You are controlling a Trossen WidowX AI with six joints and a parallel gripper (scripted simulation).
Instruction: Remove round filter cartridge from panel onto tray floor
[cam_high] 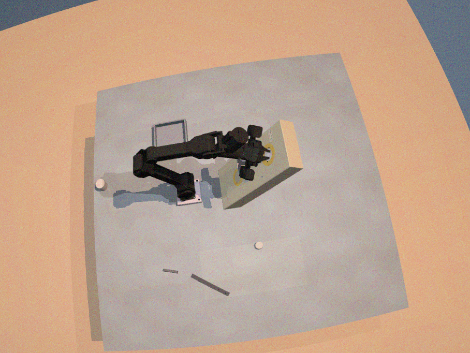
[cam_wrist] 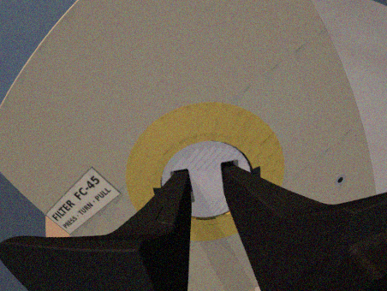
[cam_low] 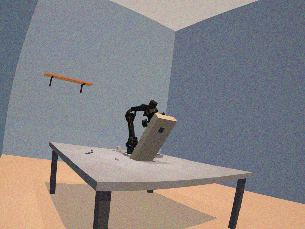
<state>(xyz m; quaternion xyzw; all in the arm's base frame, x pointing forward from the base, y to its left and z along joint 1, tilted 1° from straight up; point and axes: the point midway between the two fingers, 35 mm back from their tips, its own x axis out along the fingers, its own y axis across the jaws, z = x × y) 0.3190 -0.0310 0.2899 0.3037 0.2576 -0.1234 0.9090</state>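
The round pale grey filter cartridge (cam_wrist: 206, 165) sits in the tan, tilted service panel (cam_high: 279, 140) (cam_low: 150, 142) (cam_wrist: 188, 44), ringed by a yellow band (cam_wrist: 171, 134) (cam_high: 271, 147). My gripper (cam_wrist: 204, 172) (cam_high: 265, 153) is pressed against the cartridge face, its two dark fingertips in the slots, shut on the strip of the face between them. A label (cam_wrist: 82, 200) reading FILTER FC-45 PRESS TURN PULL sits to the left of the ring. The square tray (cam_high: 169, 132) lies on the table behind the arm.
A second yellow ring (cam_high: 236, 177) shows lower on the panel. Two small pale cylinders (cam_high: 100, 184) (cam_high: 259, 245) and two dark flat bars (cam_high: 209, 284) (cam_high: 170, 270) lie on the grey table (cam_high: 322, 228). The arm's base (cam_high: 188, 195) stands beside the panel.
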